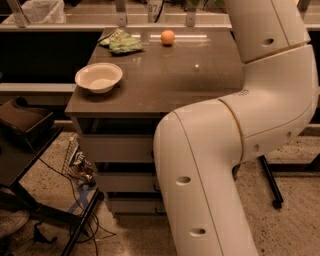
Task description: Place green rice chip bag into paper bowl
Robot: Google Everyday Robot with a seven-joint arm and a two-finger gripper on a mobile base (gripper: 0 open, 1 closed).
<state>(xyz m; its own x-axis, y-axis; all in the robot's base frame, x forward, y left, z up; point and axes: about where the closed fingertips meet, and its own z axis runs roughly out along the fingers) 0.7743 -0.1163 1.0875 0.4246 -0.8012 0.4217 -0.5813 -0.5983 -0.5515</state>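
Smooth, shiny brown table (200, 85) holds the round cream paper bowl (98, 77) near its left edge. The fat white arm (260, 100) bends up past the top edge; the gripper is out of sight and the green rice chip bag barely in shot.

Paper bowl (98, 78) upright & empty; green rice chip bag (203, 4) barely in shot.
Bowl: cream-white, round, flared rim, near front-left corner of table (175, 75). Bag: only a green sliver at top edge, left of arm (270, 75). Gripper out of frame above.
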